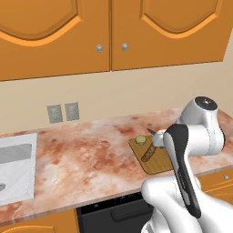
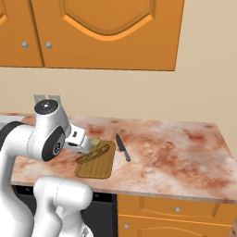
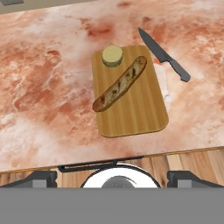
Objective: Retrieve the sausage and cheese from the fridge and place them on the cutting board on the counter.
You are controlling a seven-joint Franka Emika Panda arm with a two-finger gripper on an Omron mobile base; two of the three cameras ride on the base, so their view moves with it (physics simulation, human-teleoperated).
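The robot's two-finger hand [image 3: 113, 177] is hovering released above the bench, grasping nothing, while the long reddish-brown grilled sausage [image 3: 120, 83] is lying diagonally across the small tan wooden cutting board [image 3: 140, 118] and the pale-yellow round cheese [image 3: 112, 55] is sitting at its far corner, just beside the sausage's end. Both look delivered, so the sensible move is lifting clear without clipping the board. The thin dark-handled knife [image 3: 162, 54] is resting just beside the board on the pinkish-red marbled stone bench [image 3: 48, 87], with orange wooden cabinets [image 1: 54, 32] hanging overhead
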